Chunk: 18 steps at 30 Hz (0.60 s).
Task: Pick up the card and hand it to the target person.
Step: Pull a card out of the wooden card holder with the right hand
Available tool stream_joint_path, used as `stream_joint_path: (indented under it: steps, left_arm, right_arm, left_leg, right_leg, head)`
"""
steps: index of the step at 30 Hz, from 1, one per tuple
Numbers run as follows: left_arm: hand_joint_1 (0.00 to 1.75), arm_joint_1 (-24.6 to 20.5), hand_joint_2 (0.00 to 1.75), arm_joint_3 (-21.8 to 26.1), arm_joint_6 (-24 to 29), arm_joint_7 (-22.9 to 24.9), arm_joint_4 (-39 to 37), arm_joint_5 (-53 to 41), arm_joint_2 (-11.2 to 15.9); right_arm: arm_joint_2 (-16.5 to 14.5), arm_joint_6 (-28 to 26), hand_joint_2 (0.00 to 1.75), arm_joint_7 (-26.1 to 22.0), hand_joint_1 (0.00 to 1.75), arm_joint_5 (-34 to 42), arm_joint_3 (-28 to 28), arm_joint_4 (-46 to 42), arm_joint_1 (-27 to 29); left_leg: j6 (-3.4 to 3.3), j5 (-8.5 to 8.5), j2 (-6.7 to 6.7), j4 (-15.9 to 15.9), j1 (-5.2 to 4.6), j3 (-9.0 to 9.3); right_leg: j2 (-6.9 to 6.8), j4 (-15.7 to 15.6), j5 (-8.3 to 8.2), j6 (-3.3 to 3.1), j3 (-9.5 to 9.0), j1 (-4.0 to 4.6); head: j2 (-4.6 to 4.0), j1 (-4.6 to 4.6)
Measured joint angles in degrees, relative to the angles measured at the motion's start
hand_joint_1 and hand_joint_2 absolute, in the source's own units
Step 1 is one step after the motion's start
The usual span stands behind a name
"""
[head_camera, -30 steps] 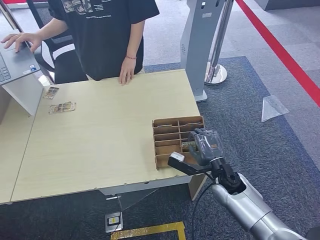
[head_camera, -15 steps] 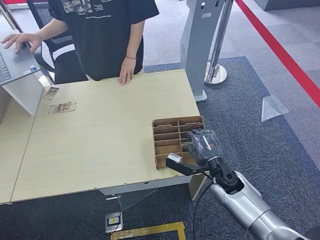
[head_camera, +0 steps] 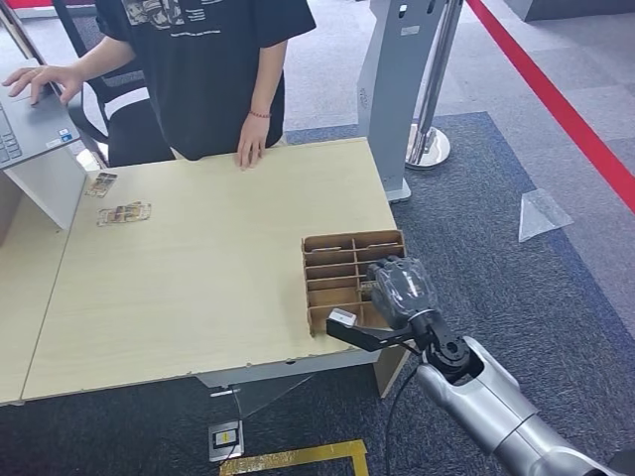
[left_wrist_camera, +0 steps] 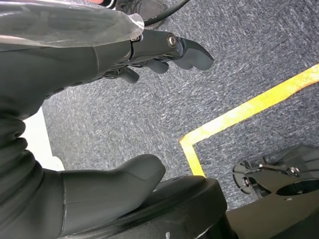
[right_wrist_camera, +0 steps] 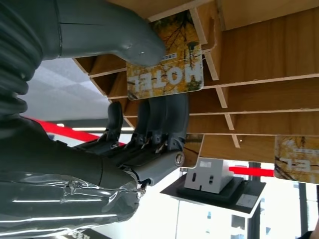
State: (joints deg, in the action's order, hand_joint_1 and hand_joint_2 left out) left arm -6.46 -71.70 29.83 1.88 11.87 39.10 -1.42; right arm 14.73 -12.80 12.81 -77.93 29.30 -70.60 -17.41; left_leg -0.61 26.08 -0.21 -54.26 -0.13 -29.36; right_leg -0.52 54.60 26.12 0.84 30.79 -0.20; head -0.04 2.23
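Note:
A yellow HOTEL card [right_wrist_camera: 165, 74] stands in a slot of the wooden card rack [head_camera: 333, 268] near the table's front right corner. My right hand [head_camera: 401, 288] is over the rack's right side. In the right wrist view my right hand [right_wrist_camera: 124, 124] has its thumb on the card's face and its fingers [right_wrist_camera: 165, 119] reaching behind the card's edge, pinching it while it sits in the slot. The person [head_camera: 209, 69] stands behind the table's far edge, one hand [head_camera: 251, 149] resting on it. My left hand [left_wrist_camera: 75, 64] hangs over the carpet, fingers close together, holding nothing.
A second yellow card [right_wrist_camera: 297, 154] sits in another slot of the rack. Two cards [head_camera: 123, 212] lie at the table's [head_camera: 188, 288] far left, beside a laptop [head_camera: 26, 124] on a stand. A grey kiosk post [head_camera: 397, 89] stands beyond the table's right end.
My right hand has shifted slightly left and lower over the rack's right slots. The person and the things on the table have not moved.

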Motion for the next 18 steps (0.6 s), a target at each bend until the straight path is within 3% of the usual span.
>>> stream_joint_path:
  steps: [2,6,9,18]
  left_arm:
    - [0.00,0.00,1.75,0.01,0.00,0.06,0.00,0.00,0.01]
    - [0.00,0.01,1.75,0.01,0.00,0.19,0.00,0.10,0.04]
    - [0.00,0.01,1.75,0.01,0.00,0.35,0.00,0.17,0.05]
    - [0.00,0.01,1.75,0.01,0.02,0.40,0.00,0.17,0.06]
  right_arm:
    - [0.00,0.83,1.75,-0.68,1.01,0.50,0.08,-0.44,-0.07]
    - [0.00,2.21,1.75,-1.83,1.49,1.49,0.14,-1.51,-0.17]
    - [0.00,2.74,1.75,-2.18,1.69,1.73,0.14,-2.25,-0.35]
    - [0.05,3.36,1.75,-2.33,1.75,1.75,0.14,-4.03,-0.64]
  left_leg:
    - [0.00,0.00,0.00,0.00,0.00,0.00]
    - [0.00,0.00,0.00,0.00,0.00,0.00]
    - [0.00,0.00,0.00,0.00,0.00,-0.01]
    - [0.00,0.00,0.00,0.00,0.00,0.00]
  right_leg:
    - [0.00,0.00,0.00,0.00,0.00,0.00]
    - [0.00,0.00,0.00,0.00,0.01,0.00]
    - [0.00,0.00,0.00,0.00,0.01,0.00]
    - [0.00,0.00,0.00,0.00,0.00,0.00]
  head:
    - [-0.01,0.01]
    - [0.00,-0.01]
    - [0.00,0.00]
    - [-0.01,0.00]
